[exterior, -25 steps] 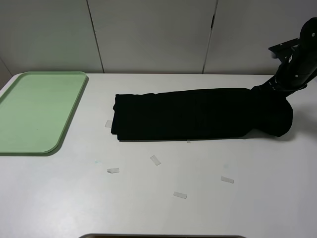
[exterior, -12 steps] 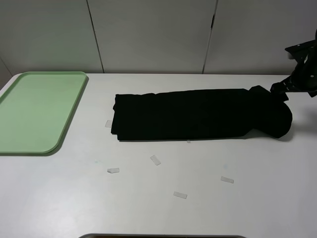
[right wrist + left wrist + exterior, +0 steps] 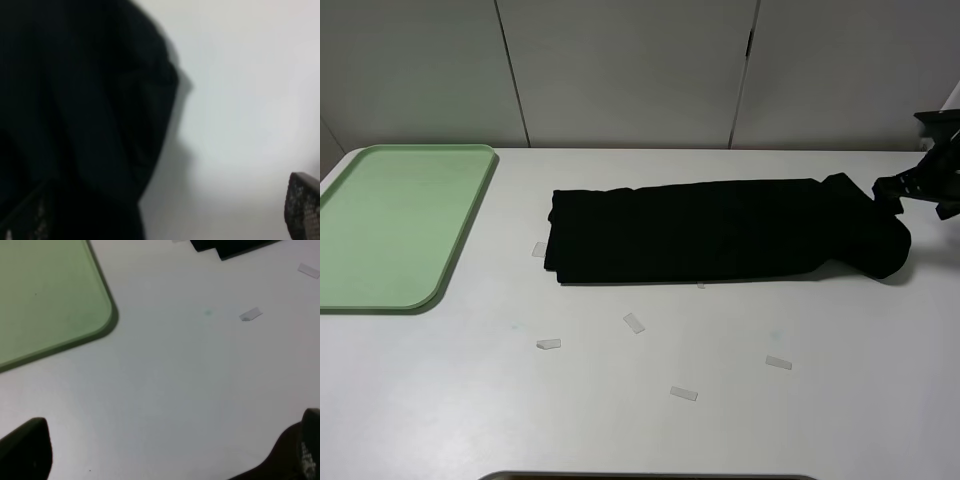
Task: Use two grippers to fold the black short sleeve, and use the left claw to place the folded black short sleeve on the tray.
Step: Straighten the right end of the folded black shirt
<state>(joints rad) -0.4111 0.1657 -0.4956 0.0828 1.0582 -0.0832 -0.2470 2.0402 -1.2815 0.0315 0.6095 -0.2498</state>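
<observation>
Jaws wide apart on the left gripper (image 3: pixel 165 450): two dark fingers (image 3: pixel 25 450) far from each other, only bare white table (image 3: pixel 175 380) between them, nothing held. Poised above the table near the rounded corner of the light-green tray (image 3: pixel 45 295). Well apart from the black short sleeve (image 3: pixel 235 247), seen from this wrist only as a folded corner. One small pale slip (image 3: pixel 250 315) on the table between gripper and garment. Not to be seen in the exterior high view.

Jaws wide apart on the right gripper (image 3: pixel 167 215) as well. One textured pad (image 3: pixel 302 205) over white table, the other blurred and dark against the black cloth. No fold pinched between them; impossible to tell whether that blurred finger touches the fabric. In the exterior high view, placed at the far right edge, just beside the bunched right end of the garment.

Short sleeve laid flat on the table as one long black strip across the middle, folded lengthwise and plain black on the side shown. Left end squared off, right end rounded and slightly heaped, with a small point of cloth sticking up toward the right gripper.

Tray on the left side of the table, long side running away from the camera, low rim raised all round. Well apart from the garment's left end.

Several more pale slips scattered on the table in front of the garment, one just beside its left edge. Grey wall panels (image 3: pixel 620 70) behind the table.
</observation>
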